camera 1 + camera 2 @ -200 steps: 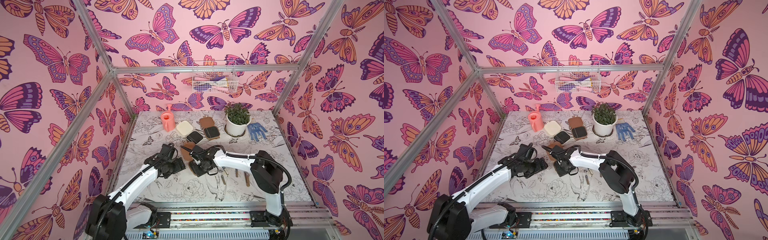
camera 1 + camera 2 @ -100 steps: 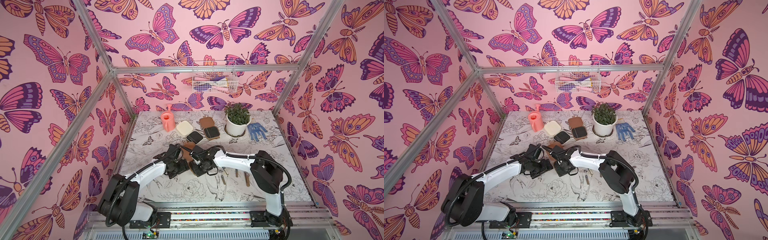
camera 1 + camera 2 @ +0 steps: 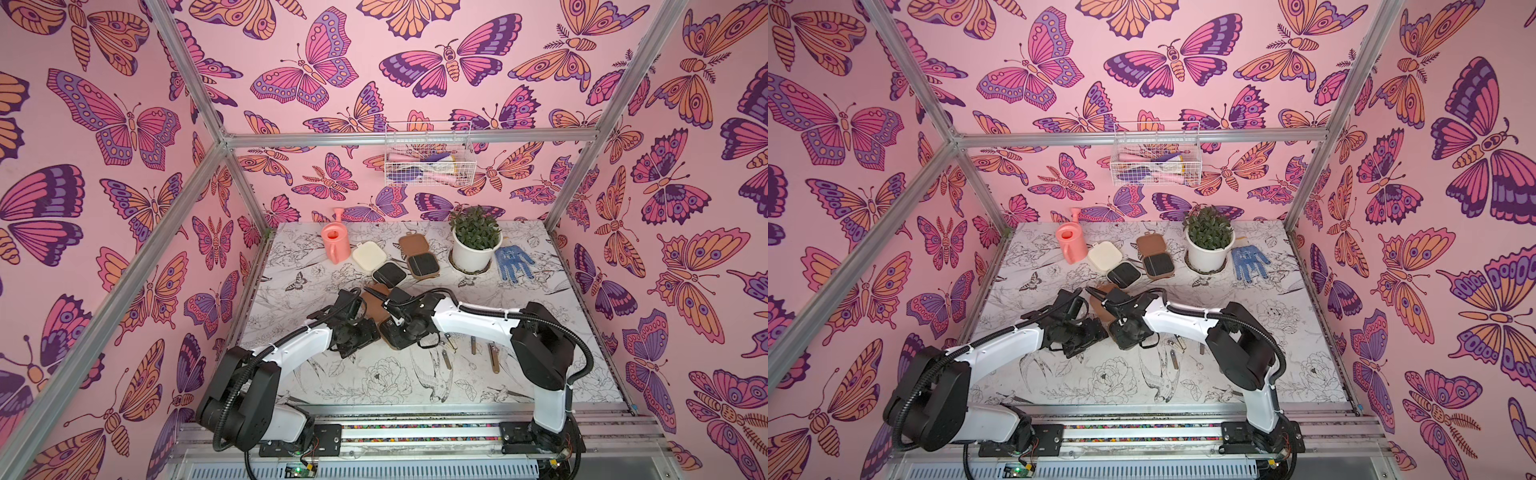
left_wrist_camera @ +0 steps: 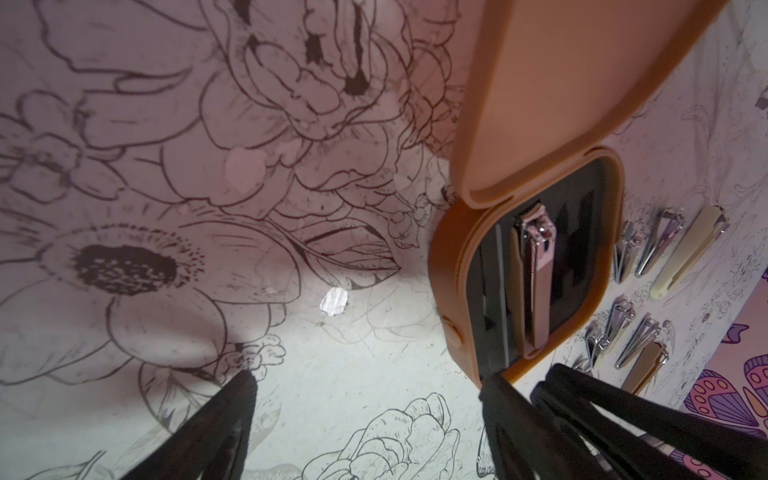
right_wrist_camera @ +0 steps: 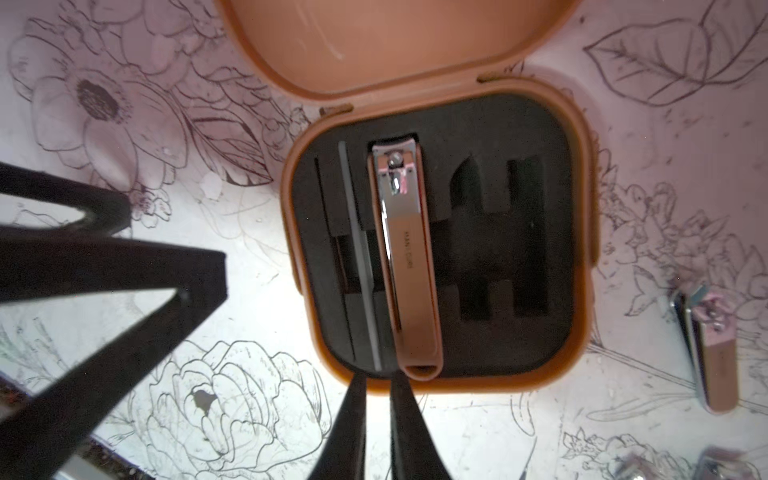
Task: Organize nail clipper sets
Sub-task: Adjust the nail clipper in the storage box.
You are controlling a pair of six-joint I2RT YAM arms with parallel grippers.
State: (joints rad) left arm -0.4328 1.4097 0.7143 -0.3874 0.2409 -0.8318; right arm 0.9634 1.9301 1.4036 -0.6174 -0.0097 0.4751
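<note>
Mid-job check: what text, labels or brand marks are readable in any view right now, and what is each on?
"MANICURE": small, faint print along the lever of the nail clipper seated in the open tan case; this is my best reading.
Too blurred to read: any marking on the loose clipper lying on the table.
No text visible: cream case, pink watering can, blue glove.

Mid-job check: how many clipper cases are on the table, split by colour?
Tan-brown cases: 2
Cream case: 1
Total: 3
</note>
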